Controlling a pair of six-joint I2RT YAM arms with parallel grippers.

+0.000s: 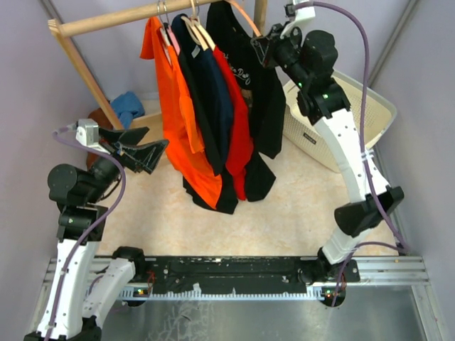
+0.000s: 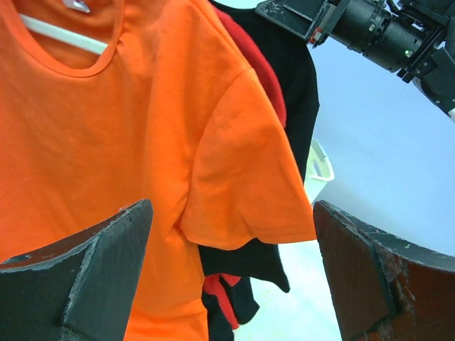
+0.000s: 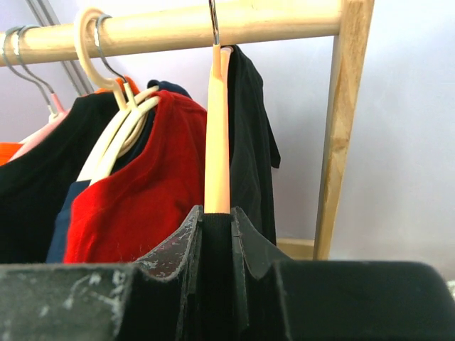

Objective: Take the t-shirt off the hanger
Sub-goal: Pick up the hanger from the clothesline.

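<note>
The black t-shirt [image 1: 264, 106] hangs at the right end of the wooden rail [image 1: 106, 21], on a peach hanger [image 3: 217, 142], just beside a red t-shirt [image 3: 142, 192] and with an orange t-shirt [image 1: 178, 106] further left. The right gripper [image 3: 217, 220] is clenched at the top of the black t-shirt, where the hanger's arm runs down into the same pinch, so cloth and hanger seem to be caught together. The left gripper [image 1: 146, 145] is spread wide, holds nothing, and faces the orange t-shirt's sleeve. The shirt looks light, limp and stretchy. It will sag and drape rather than keep any shape, and it may snag on the hanger's end. A good hold is likely the shoulder seam or neck edge, where the cloth is doubled, while the hanger is stiff enough to brace against.
</note>
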